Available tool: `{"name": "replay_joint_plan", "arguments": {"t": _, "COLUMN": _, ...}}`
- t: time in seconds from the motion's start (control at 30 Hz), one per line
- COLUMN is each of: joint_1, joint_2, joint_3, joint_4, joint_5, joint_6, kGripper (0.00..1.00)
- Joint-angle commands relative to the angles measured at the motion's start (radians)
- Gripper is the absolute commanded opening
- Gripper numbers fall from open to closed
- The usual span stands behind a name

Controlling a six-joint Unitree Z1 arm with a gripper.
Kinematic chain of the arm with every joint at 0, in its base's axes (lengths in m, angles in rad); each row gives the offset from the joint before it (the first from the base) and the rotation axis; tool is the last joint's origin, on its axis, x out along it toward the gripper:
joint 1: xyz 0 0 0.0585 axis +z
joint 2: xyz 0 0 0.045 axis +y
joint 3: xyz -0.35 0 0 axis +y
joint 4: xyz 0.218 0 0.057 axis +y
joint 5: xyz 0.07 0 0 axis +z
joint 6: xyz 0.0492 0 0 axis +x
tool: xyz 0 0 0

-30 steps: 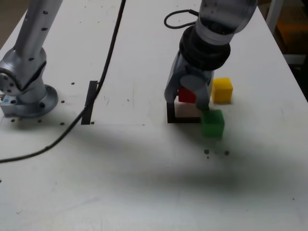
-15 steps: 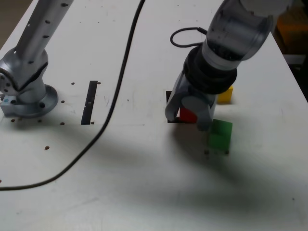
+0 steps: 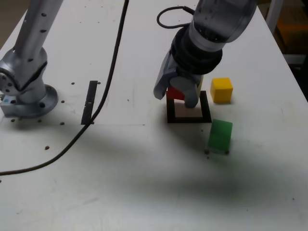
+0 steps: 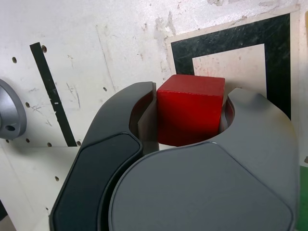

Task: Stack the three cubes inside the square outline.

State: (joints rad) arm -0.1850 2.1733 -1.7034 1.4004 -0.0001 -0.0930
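Exterior view, wrist view: red cube (image 3: 175, 93) clasped, green and yellow on the table

Gripper (image 4: 191, 103): fingers closed on the red cube, one against each of two opposite sides. Wrist view shows it plainly, the cube's top face and one side face exposed between the grey fingers. Exterior view shows less; the dark wrist and the fingers cover much of the cube.

Square outline (image 3: 188, 120): thick black border, pale centre, lying flat on the white table (image 3: 144, 183). In the exterior view the red cube and the fingers overlap its upper left part, and the gripper hides that corner. Height of the cube above the surface: cannot tell.

Yellow cube (image 3: 222, 90): on the table just beyond the outline's edge on the exterior view's right, a narrow strip of white between them. A sliver of yellow also at the border of the wrist view.

Green cube (image 3: 220, 134): on the table near the outline's lower right corner, as the exterior view has it; outside the border, small dark holes beside it. A patch of green shows at the edge of the wrist view.

Surroundings: straight black tape strip (image 3: 89, 102) between the arm's round base (image 3: 30, 105) and the outline. Dark cable (image 3: 114, 62) loops across the exterior view's left half, crossing near the strip's lower end.
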Motion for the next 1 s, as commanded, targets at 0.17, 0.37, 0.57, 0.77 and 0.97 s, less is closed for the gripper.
{"name": "replay_joint_plan", "arguments": {"t": 0.17, "joint_1": 0.006, "joint_2": -0.01, "joint_3": 0.035, "joint_4": -0.064, "joint_5": -0.013, "joint_6": -0.005, "kGripper": 0.32}}
{"name": "replay_joint_plan", "arguments": {"t": 0.37, "joint_1": 0.01, "joint_2": -0.01, "joint_3": 0.072, "joint_4": -0.137, "joint_5": -0.031, "joint_6": -0.005, "kGripper": 0.32}}
{"name": "replay_joint_plan", "arguments": {"t": 0.57, "joint_1": 0.016, "joint_2": -0.013, "joint_3": 0.073, "joint_4": -0.141, "joint_5": -0.029, "joint_6": -0.005, "kGripper": 0.34}}
{"name": "replay_joint_plan", "arguments": {"t": 0.77, "joint_1": 0.021, "joint_2": -0.01, "joint_3": 0.074, "joint_4": -0.142, "joint_5": -0.024, "joint_6": -0.005, "kGripper": 0.36}}
{"name": "replay_joint_plan", "arguments": {"t": 0.97, "joint_1": 0.022, "joint_2": -0.004, "joint_3": 0.071, "joint_4": -0.142, "joint_5": -0.025, "joint_6": -0.004, "kGripper": 0.55}}
